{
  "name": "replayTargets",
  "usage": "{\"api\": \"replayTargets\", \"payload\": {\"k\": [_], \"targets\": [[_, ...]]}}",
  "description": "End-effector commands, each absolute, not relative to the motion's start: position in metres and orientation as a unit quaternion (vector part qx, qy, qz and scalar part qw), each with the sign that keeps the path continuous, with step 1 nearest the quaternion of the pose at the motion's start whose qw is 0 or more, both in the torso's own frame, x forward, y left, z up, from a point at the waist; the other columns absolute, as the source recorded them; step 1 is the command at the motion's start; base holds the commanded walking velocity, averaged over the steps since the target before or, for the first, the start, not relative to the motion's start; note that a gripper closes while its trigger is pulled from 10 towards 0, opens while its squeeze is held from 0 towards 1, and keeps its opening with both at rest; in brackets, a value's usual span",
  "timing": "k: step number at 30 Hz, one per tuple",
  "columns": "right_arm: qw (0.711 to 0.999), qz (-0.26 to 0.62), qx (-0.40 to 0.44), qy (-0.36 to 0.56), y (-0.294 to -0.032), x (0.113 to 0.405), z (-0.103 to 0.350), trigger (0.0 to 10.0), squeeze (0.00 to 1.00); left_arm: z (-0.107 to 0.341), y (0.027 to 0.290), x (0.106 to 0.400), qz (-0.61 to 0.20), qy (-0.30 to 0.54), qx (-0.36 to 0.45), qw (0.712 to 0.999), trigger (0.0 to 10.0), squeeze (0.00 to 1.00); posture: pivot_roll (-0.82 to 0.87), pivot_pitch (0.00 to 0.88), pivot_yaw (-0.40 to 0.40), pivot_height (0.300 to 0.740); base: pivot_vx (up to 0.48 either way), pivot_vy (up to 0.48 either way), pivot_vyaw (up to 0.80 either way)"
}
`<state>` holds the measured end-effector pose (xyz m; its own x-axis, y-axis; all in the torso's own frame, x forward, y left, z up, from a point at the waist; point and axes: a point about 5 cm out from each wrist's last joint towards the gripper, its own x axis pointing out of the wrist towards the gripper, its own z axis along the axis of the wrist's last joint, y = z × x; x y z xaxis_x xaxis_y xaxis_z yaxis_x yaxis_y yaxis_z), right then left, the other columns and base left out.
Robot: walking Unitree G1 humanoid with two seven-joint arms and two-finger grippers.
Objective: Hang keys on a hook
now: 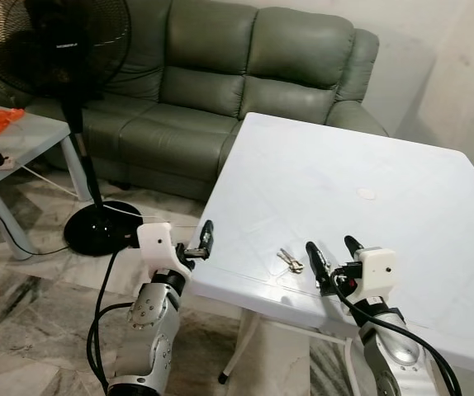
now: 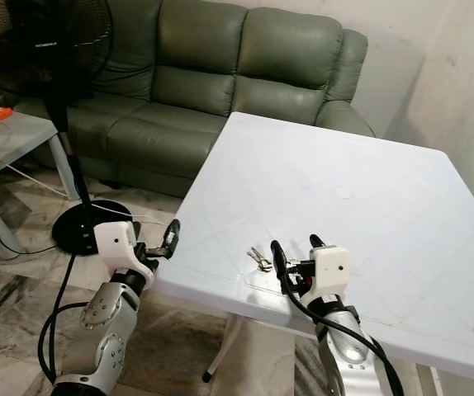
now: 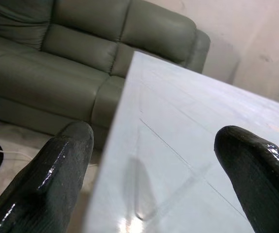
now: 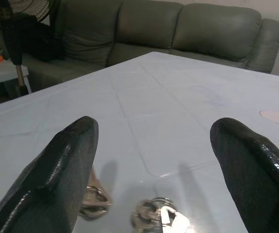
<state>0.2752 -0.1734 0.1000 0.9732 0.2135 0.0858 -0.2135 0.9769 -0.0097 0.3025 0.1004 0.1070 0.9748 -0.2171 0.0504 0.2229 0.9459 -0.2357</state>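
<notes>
Keys [image 1: 290,261] lie near the white table's [image 1: 402,198] front edge, just beside the right gripper [image 1: 334,255], wide open and empty. The left gripper [image 1: 201,242], open, empty, hovers at the table corner. Green sofa [image 1: 220,91] and fan [image 1: 63,49] stand behind on marble floor [image 1: 30,305].

A small bunch of silvery keys [image 1: 290,261] lies flat near the white table's [image 1: 386,190] front edge.

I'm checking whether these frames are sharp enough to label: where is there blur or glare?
Right wrist view: the keys lie soft and out of focus between the right pincer fingers. Left wrist view: a bright glare patch sits on the table edge. Left eye view: sharp, evenly lit, keys plain.
</notes>
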Motion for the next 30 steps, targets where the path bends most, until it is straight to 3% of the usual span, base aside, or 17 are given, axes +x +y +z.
{"api": "replayTargets", "payload": {"k": [1, 12, 23, 30], "targets": [[0.993, 0.110, -0.003, -0.039, -0.176, 0.276, 0.101, 10.0, 0.00, 0.106, 0.091, 0.297, -0.129, -0.010, -0.120, 0.984, 10.0, 0.00, 0.01, 0.019, -0.088, 0.740, 0.000, 0.000, 0.00], [0.983, 0.175, -0.058, -0.024, -0.191, 0.303, 0.110, 10.0, 0.00, 0.107, 0.065, 0.282, -0.215, -0.011, -0.095, 0.972, 10.0, 0.00, 0.02, 0.030, -0.086, 0.740, 0.000, 0.000, 0.00], [0.967, 0.241, -0.080, -0.008, -0.202, 0.325, 0.119, 10.0, 0.00, 0.107, 0.053, 0.272, -0.250, -0.004, -0.090, 0.964, 10.0, 0.00, 0.02, 0.051, -0.085, 0.740, 0.000, 0.000, 0.00], [0.952, 0.287, -0.098, 0.036, -0.208, 0.324, 0.110, 10.0, 0.00, 0.107, 0.052, 0.270, -0.247, 0.000, -0.093, 0.964, 10.0, 0.00, 0.02, 0.061, -0.091, 0.740, 0.000, 0.000, 0.00]]}}
